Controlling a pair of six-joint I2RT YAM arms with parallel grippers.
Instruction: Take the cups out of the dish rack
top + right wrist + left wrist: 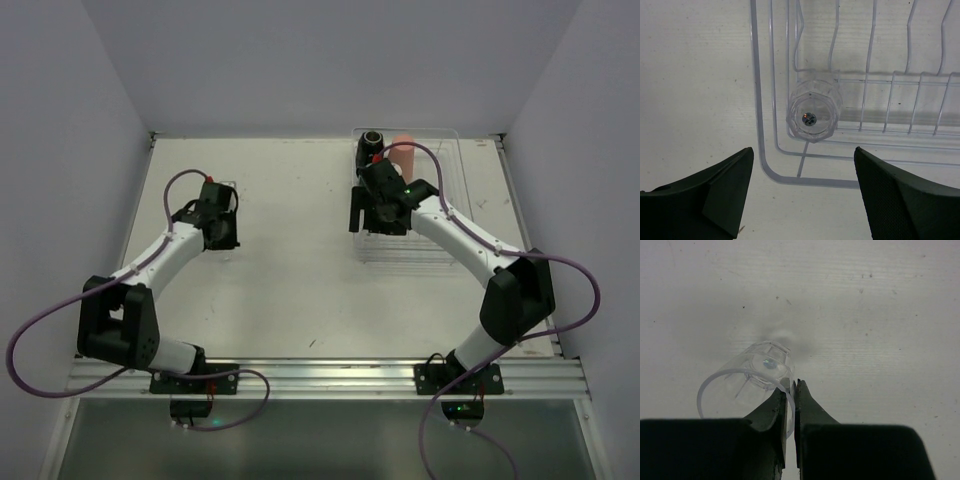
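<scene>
Looking on from beside the rig, I'd call the unloading barely begun; one small clear faceted plastic cup (747,382) is out, well to the left of the transparent ribbed dish rack (440,215), and the left claw (794,385) is clenched on it, the thin rim wall pinched between its dark fingers; the cup tilts with its base pointing away, and whether it rests on the pale scuffed table (865,315) or hangs just over it I cannot tell; letting go looks like all that is left on that side. In the rack's near-left corner a second clear cup (812,117) stands mouth down, its many-sided base up, just inside the rounded rim; the right claw (802,152) hovers over it, jaws spread wide with nothing between them. At the rack's far-left end a glossy black cup (373,138) and a taller matte salmon-pink tumbler (402,152) stand side by side, so at least three cups wait; a dark teal one I cannot find. The rack's thin ribs look slick and hard.
</scene>
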